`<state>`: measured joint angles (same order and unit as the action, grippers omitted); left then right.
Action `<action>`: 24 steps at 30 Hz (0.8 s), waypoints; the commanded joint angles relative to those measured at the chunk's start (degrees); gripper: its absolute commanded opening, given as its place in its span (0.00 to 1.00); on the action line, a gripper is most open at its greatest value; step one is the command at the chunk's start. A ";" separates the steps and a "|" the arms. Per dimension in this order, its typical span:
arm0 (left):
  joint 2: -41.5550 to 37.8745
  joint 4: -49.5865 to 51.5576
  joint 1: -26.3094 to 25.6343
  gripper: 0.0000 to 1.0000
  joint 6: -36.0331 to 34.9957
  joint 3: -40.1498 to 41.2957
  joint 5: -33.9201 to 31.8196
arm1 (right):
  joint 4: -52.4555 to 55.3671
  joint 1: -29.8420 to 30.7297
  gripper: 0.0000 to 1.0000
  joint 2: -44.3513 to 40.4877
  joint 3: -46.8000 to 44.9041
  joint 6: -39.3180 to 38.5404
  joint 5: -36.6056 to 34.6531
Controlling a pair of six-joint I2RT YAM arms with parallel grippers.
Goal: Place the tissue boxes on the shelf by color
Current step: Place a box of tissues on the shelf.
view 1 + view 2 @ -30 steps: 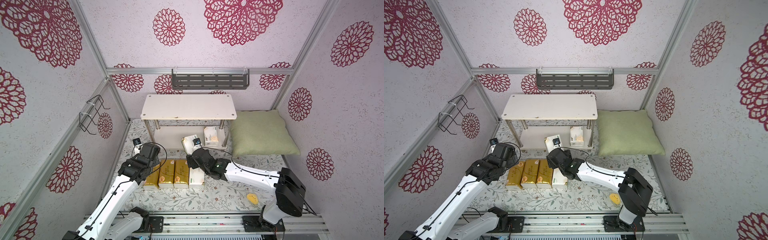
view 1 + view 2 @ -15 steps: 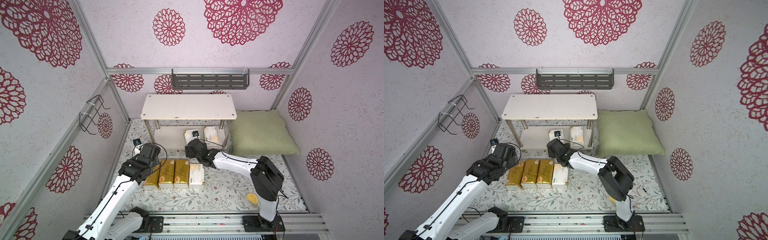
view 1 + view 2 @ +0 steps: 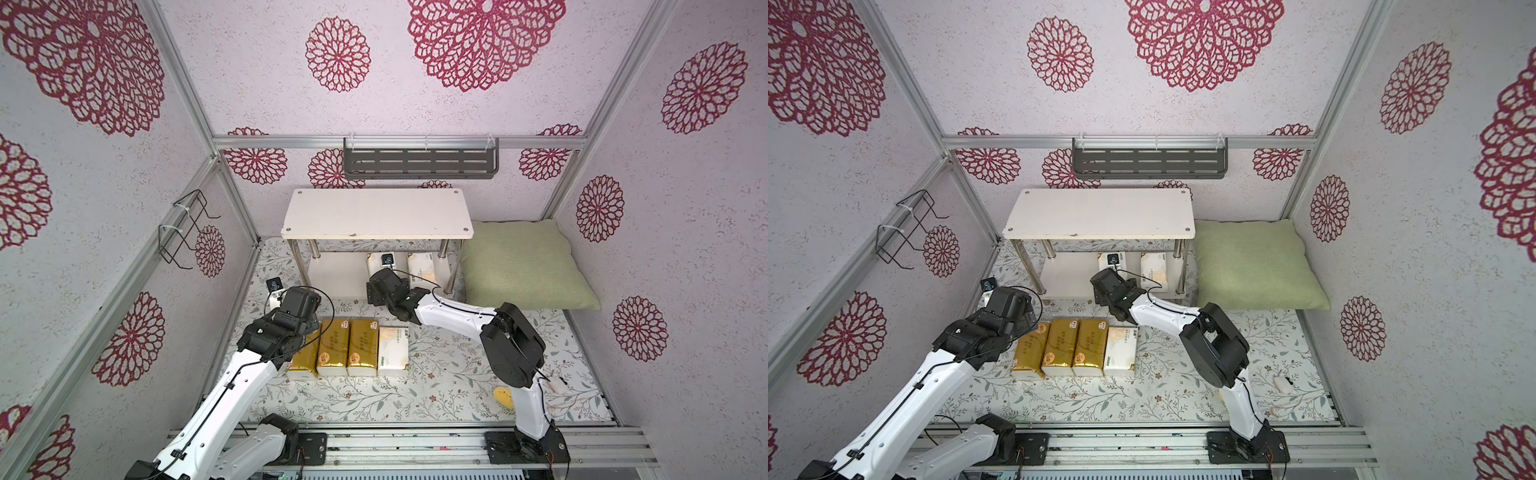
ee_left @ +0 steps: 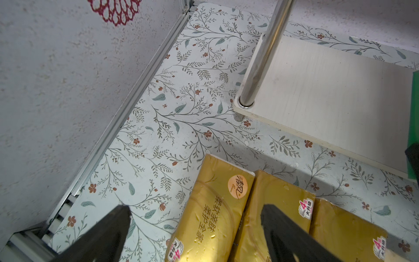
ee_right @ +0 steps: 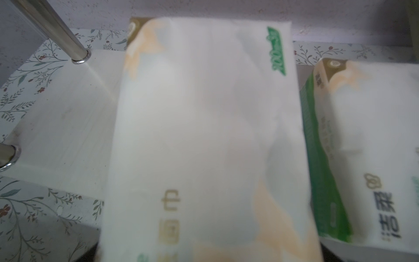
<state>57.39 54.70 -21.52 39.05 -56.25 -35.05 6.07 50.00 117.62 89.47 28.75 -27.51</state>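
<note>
My right gripper [image 3: 379, 277] brings a white tissue pack [image 5: 204, 124] onto or just over the lower board of the shelf [image 5: 63, 108], beside another white pack [image 5: 367, 147]; whether it is clamped or letting go, I cannot tell; my left gripper [image 4: 195, 211] gapes above three gold packs [image 3: 332, 347] on the floor; these look light, squashy and slick, best pinched across the long sides at mid-length.

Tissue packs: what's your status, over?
Left gripper open over a gold pack. Right gripper at white pack on shelf's lower board, grip unseen. Nothing blocking.
</note>
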 commanded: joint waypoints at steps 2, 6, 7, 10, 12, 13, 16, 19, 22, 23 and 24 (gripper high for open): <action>-0.17 -0.38 -0.50 0.97 -0.02 0.76 0.02 | 0.24 -1.03 0.86 1.43 4.12 1.91 -3.26; -0.61 -0.25 -0.45 0.97 0.00 0.96 -0.17 | 0.95 -1.74 0.86 2.93 5.48 2.50 -3.09; -0.69 -0.19 -0.45 0.97 0.02 0.82 -0.19 | 1.12 -1.93 0.86 3.20 5.76 2.66 -3.10; -0.87 -0.08 -0.50 0.97 -0.09 0.72 -0.21 | 1.37 -2.40 0.87 3.91 6.22 3.01 -2.75; -0.76 -0.19 -0.46 0.97 -0.06 0.77 -0.24 | 1.71 -2.62 0.87 4.51 6.74 3.06 -2.35; -0.70 -0.27 -0.46 0.97 -0.07 0.87 -0.24 | 1.93 -2.73 0.87 4.76 6.98 2.88 -2.27; -0.14 -0.50 -0.46 0.97 -0.09 0.70 -0.02 | 2.82 -2.89 0.87 5.57 7.99 2.75 -2.19; 0.08 -0.84 -0.46 0.97 -0.20 0.72 0.17 | 2.94 -3.04 0.88 6.10 8.69 2.80 -1.94; 0.14 -0.99 -0.50 0.97 -0.20 0.71 0.24 | 3.29 -3.06 0.88 6.98 9.83 3.05 -1.60; 0.16 -0.88 -0.46 0.97 -0.18 0.71 0.21 | 3.52 -3.11 0.89 7.32 10.38 3.05 -1.52; 0.06 -0.84 -0.52 0.97 -0.19 0.70 0.14 | 3.75 -3.15 0.89 7.68 10.82 3.14 -1.43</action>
<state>57.39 54.68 -21.52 39.05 -56.07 -35.00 10.15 47.37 125.08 97.43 30.74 -28.25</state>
